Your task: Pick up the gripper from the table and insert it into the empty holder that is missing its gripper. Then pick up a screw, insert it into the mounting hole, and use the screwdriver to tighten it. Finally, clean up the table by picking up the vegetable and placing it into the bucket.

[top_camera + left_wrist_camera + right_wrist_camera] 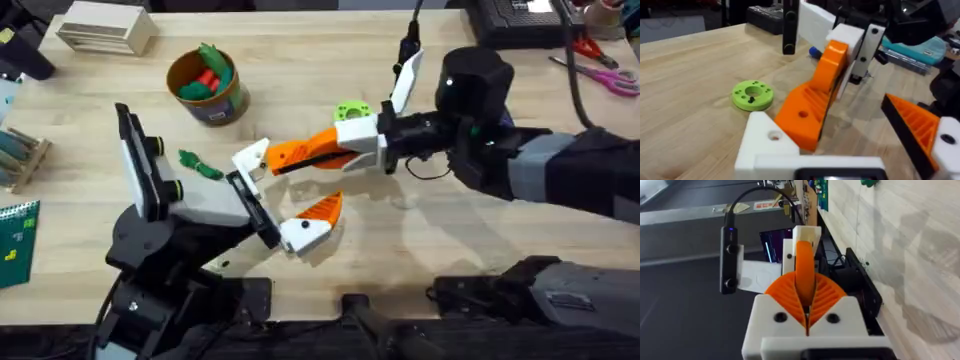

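My right gripper reaches in from the right, shut on the orange gripper. The wedge's broad end rests against the empty white holder of my left gripper, which stands wide open. In the left wrist view the orange gripper leans on the bare holder; my other finger carries its orange pad. In the right wrist view my pads clamp the gripper. The dark green vegetable lies on the table left of the holder. The bucket stands behind it.
Red and green toy vegetables sit in the bucket. A green ring disc lies just behind the right gripper, with a small dark piece in it. Pink-handled scissors are at the far right, and a slatted white box at the far left.
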Action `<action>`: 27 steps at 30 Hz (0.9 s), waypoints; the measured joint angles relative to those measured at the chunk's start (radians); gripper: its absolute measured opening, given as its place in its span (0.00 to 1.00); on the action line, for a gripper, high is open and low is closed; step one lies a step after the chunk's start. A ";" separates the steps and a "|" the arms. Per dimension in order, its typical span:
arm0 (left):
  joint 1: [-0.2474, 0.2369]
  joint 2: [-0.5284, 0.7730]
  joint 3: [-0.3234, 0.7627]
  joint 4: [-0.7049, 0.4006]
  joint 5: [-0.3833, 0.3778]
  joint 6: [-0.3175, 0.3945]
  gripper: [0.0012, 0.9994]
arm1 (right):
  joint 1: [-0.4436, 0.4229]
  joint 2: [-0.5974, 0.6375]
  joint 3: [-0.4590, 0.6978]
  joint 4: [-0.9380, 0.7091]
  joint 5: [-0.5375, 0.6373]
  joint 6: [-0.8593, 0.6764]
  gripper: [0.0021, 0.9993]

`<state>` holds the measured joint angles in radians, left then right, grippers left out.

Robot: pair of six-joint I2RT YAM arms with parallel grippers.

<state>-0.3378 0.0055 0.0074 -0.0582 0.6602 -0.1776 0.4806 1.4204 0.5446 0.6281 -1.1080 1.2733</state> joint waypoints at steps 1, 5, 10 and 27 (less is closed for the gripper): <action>0.000 0.000 0.000 0.000 -0.003 -0.002 0.99 | 0.002 0.006 0.000 0.006 0.000 0.004 0.01; -0.001 0.000 0.000 0.000 0.002 -0.004 0.99 | 0.015 0.029 0.000 0.011 -0.001 0.014 0.01; 0.000 0.000 0.000 0.001 0.003 -0.007 0.99 | 0.016 0.033 0.000 0.023 -0.002 0.015 0.01; 0.000 0.000 0.000 0.001 0.001 -0.010 0.99 | 0.056 0.099 0.054 0.032 0.011 0.013 0.01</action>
<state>-0.3378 0.0055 0.0074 -0.0574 0.6609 -0.1879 0.5367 1.5194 0.5983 0.6605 -1.0973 1.2860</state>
